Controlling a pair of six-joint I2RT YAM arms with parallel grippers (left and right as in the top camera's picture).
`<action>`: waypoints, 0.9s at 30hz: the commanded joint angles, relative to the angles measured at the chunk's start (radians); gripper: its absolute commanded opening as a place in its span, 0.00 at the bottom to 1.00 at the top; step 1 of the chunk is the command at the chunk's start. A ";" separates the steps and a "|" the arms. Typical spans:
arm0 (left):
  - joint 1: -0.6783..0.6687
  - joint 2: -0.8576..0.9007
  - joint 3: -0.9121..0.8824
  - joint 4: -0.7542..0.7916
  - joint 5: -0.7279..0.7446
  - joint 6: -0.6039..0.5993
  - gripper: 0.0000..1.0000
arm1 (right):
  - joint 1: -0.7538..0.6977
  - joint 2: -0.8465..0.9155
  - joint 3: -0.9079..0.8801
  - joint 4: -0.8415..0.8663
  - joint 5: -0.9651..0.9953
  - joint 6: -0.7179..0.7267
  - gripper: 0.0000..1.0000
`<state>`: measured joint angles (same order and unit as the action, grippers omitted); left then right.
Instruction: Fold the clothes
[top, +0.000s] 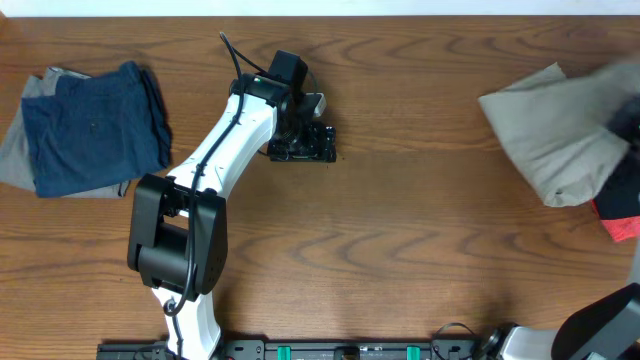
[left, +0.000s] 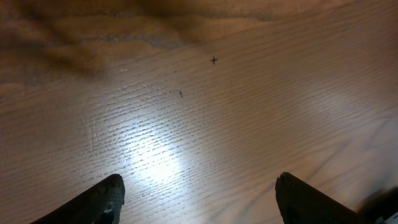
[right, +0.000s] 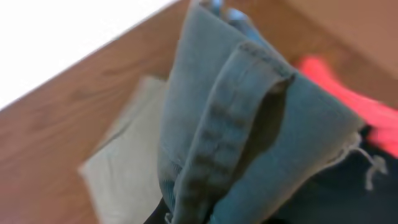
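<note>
A folded navy blue garment (top: 95, 125) lies on a grey garment (top: 15, 150) at the table's far left. A khaki-beige garment (top: 555, 135) lies at the far right and also shows in the right wrist view (right: 121, 177). My left gripper (top: 300, 142) is open and empty over bare wood (left: 199, 193) in the upper middle. My right gripper (right: 168, 216) is almost hidden by a bunched grey-blue garment (right: 236, 124) that it holds up above the khaki one. In the overhead view this garment is a grey blur (top: 615, 85).
A red-pink cloth (top: 620, 220) lies at the right edge below the khaki garment, also in the right wrist view (right: 348, 102), with dark cloth (right: 336, 193) beside it. The left arm (top: 215, 160) stretches from the front edge. The table's far edge is near.
</note>
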<state>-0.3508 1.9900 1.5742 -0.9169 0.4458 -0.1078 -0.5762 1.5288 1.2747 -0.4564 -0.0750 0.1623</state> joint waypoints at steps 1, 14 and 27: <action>0.000 0.002 -0.008 -0.014 0.006 -0.002 0.79 | -0.072 -0.004 0.014 -0.010 0.074 -0.036 0.01; 0.000 0.002 -0.008 -0.014 0.006 -0.002 0.79 | 0.012 0.031 -0.027 -0.064 -0.143 -0.037 0.01; 0.000 0.002 -0.008 -0.014 0.006 -0.002 0.79 | 0.235 0.171 -0.028 -0.081 -0.156 0.059 0.01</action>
<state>-0.3508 1.9900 1.5742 -0.9257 0.4458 -0.1078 -0.3695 1.6638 1.2552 -0.5423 -0.2035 0.1692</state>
